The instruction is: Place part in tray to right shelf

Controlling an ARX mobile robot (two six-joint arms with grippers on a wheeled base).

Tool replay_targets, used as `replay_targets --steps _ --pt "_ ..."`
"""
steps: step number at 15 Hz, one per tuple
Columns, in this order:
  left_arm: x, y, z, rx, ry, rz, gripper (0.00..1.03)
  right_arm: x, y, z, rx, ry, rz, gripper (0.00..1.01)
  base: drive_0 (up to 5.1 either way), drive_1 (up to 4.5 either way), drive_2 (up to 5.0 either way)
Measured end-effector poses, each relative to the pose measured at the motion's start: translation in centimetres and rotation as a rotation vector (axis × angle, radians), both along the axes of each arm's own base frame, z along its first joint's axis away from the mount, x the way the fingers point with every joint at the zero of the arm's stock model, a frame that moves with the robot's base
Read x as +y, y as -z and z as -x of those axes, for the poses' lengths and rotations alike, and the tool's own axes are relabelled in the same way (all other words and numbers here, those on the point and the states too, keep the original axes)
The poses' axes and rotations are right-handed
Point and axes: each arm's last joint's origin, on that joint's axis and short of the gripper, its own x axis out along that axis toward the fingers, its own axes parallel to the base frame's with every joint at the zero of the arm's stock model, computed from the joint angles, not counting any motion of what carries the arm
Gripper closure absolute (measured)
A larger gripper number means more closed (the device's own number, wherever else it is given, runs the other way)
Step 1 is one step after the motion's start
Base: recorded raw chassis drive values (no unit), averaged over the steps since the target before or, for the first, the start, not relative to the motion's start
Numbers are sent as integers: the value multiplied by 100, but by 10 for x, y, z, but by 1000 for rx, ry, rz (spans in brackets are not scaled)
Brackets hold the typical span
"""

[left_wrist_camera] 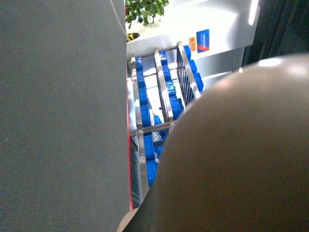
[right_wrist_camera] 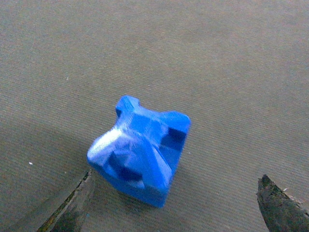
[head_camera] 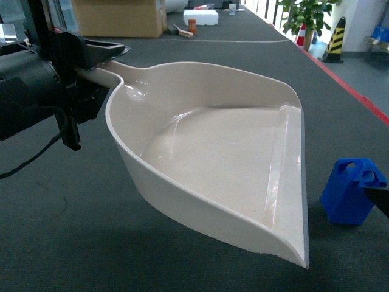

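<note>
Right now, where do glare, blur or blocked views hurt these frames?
Head view: sharp, with ceiling-light glare on the tray. Left wrist view: the tray's blurred underside blocks the lower right of it; the background wall is overexposed. Right wrist view: the part is slightly soft, with a bright highlight on one face.

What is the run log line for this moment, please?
left gripper: holds beige plastic dustpan tray | right gripper: open above small blue plastic block

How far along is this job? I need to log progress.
Done: the left gripper holds the tray by its handle, tilted above the table. In hand: the open right gripper straddles the part, which stands on the table, ungrasped. Left: grasping it, loading the empty tray, delivering to the shelf.
</note>
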Motion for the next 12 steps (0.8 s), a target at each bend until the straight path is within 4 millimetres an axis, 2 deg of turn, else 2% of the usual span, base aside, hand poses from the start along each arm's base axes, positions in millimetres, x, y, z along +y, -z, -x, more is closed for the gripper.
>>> replay_targets --steps 4,6,8,9,12 --pt "0 0 0 0 0 0 90 24 16 -40 49 2 -33 5 0 0 0" --pt "0 0 0 0 0 0 90 33 27 -48 69 18 -22 27 0 0 0" --pt "0 0 0 0 0 0 90 34 26 -40 53 37 -44 48 0 0 0" --pt "0 0 0 0 -1 0 90 29 21 -33 49 52 -51 54 0 0 0" --pt "0 0 0 0 0 0 90 5 -13 2 17 104 -81 55 0 0 0"
